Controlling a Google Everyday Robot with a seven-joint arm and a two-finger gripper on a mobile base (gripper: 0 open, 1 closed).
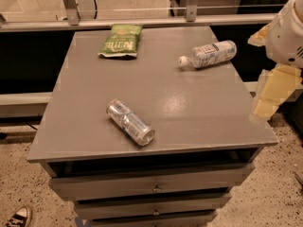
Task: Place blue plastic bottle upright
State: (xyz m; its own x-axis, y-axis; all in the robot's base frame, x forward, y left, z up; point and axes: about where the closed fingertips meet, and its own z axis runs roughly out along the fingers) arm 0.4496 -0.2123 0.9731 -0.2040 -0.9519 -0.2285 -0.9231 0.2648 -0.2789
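Blue plastic bottle (pixel 209 54) lies flat, so we should grip across its label. Our gripper (pixel 272 92) hangs beside the table (pixel 189 112); its jaws are fully open.

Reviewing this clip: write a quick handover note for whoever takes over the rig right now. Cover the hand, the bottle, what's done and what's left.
Hand: off the right edge of the table, near its front-right corner. It is well apart from the bottle, and nothing shows in it.
Blue plastic bottle: lying on its side at the back right of the table, white cap pointing left. Nothing touches it.
Also on the table: silver can on its side near the front, green chip bag at the back left.
Done: nothing yet.
Left: reach the bottle, grasp it, stand it upright, release.
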